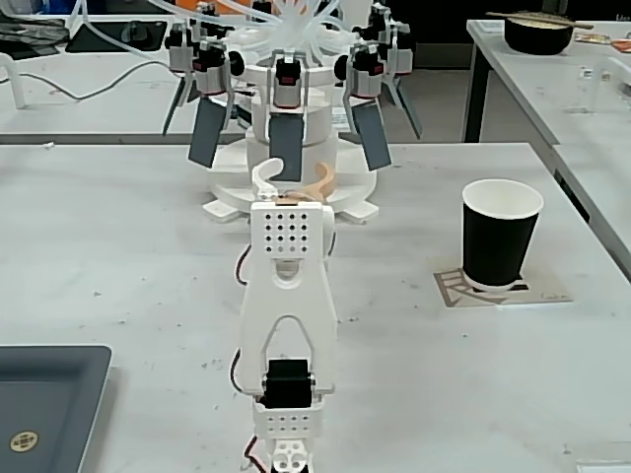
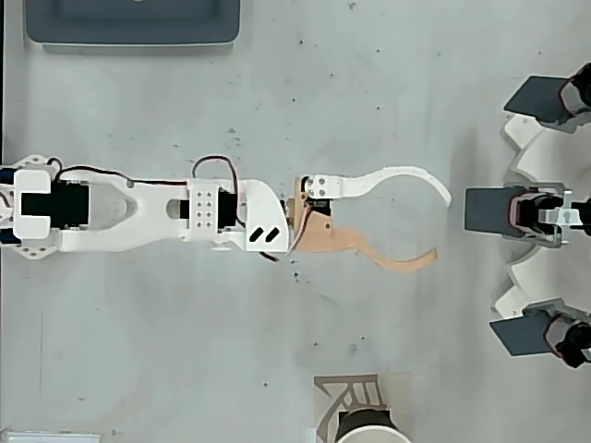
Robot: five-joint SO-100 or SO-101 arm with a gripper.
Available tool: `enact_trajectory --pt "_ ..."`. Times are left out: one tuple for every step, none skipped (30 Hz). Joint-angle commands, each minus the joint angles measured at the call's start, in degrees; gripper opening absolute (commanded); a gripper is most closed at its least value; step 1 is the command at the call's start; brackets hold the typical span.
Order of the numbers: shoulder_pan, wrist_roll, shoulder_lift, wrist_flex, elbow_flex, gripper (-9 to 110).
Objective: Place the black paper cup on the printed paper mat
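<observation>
The black paper cup (image 1: 501, 235) stands upright, long axis vertical, mouth up, its base on the printed paper mat (image 1: 501, 286) at the right side of the desk (image 1: 118, 236) in the fixed view. In the overhead view only its white rim (image 2: 368, 428) and part of its black side show at the bottom edge. The gripper (image 2: 441, 224) is spread wide, white and tan curved fingers well apart, empty, touching nothing, pointing toward the servo rack (image 2: 545, 214), well apart from the cup.

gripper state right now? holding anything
Gripper: open, jaws spread wide, holding nothing; the black paper cup stands apart on the printed paper mat.
</observation>
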Motion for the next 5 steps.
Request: enact_trajectory --pt "0.18 0.44 0.35 -1.14 -2.55 12" --pt "0.18 0.44 0.35 -1.14 -2.55 12" --pt "0.18 0.44 0.35 -1.14 -2.46 12" --pt "0.18 0.44 0.35 -1.14 -2.46 12" --pt "0.18 0.44 0.35 -1.14 -2.46 12"
